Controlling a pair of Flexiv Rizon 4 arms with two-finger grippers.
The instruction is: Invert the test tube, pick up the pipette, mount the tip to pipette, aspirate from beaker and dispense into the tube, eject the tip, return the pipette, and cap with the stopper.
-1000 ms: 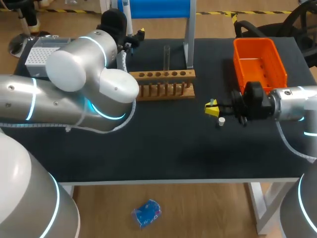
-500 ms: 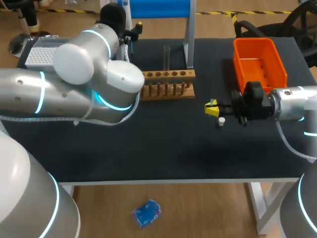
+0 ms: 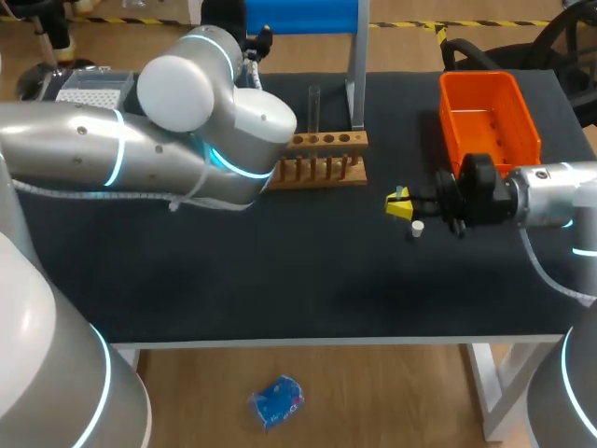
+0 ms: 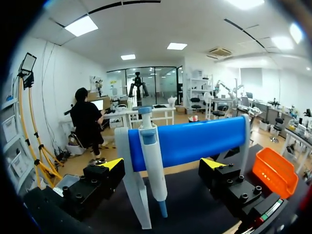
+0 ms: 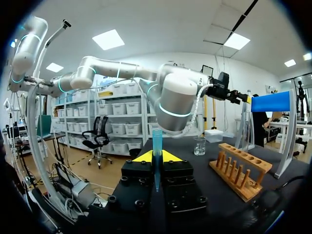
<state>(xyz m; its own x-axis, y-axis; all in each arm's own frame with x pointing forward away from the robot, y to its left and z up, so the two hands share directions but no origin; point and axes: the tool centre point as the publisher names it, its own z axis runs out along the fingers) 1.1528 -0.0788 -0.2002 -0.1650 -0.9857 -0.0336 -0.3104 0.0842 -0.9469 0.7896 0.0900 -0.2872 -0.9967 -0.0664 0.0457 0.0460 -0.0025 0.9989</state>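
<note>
My left gripper (image 4: 162,164) is wide open facing the hanging pipette (image 4: 152,151); right gripper (image 5: 157,157) is clamped on a blue tip (image 5: 157,140) above the black table (image 3: 308,280).

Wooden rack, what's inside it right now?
A clear test tube stands upright in the wooden rack; its other visible holes look empty. The left arm covers its left end.

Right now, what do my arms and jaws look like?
The left arm and right arm are rounded silver-grey tubes with glowing cyan rings at the joints. A pale cable loops along each wrist. Jaws are black bolted blocks tipped bright yellow.
</note>
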